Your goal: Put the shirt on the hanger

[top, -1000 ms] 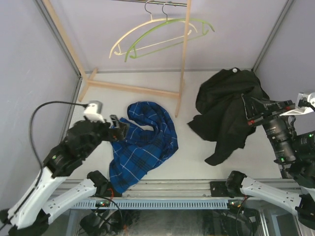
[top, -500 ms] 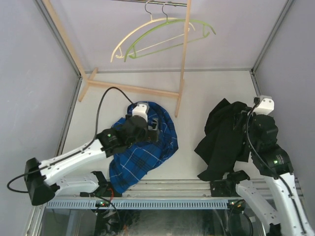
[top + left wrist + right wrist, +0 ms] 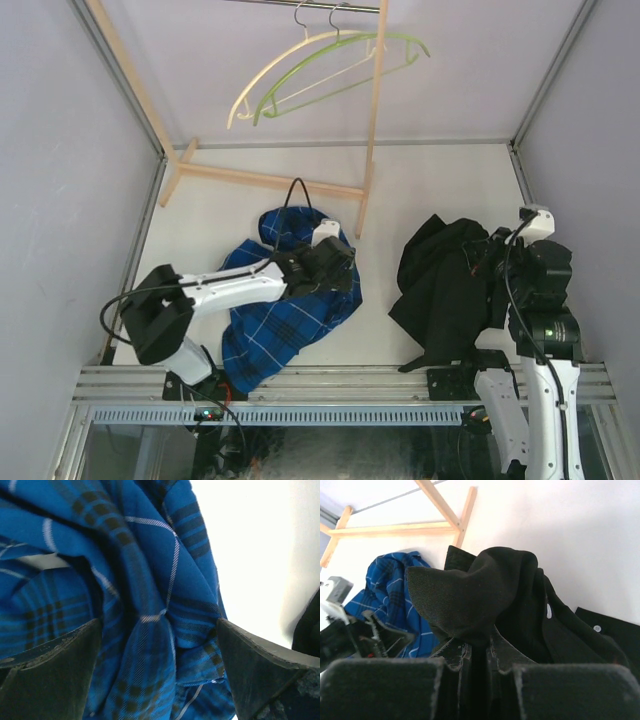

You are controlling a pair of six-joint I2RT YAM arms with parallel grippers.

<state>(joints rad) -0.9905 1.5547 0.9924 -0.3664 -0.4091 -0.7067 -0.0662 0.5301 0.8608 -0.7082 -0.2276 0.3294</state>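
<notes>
The black shirt is lying bunched on the white table, at about 4 o'clock from the table's middle in the top view. It is not on any hanger. One fold of it is being pinched up. In the right wrist view, that fold is rising as a rounded hump between the fingers, and two small pale buttons are showing to its 3 o'clock.

The right gripper is sitting at the shirt's 3 o'clock edge. Its jaws are pressing together on the black cloth, with only the fabric between them.

The lime-green hanger is hanging well apart from the shirt, toward 12 o'clock. Its hook is sitting on the metal rail of the wooden rack. A cream hanger is hanging just beside it on its 9 o'clock side, and the two are overlapping.

At the black shirt's 9 o'clock, a blue plaid shirt is lying crumpled on the table, near it but not touching. The left gripper is hovering over the plaid shirt's 2 o'clock edge. In the left wrist view its jaws are standing wide apart, with one finger on each side of a raised plaid ridge. I cannot tell whether they are touching the cloth.
</notes>
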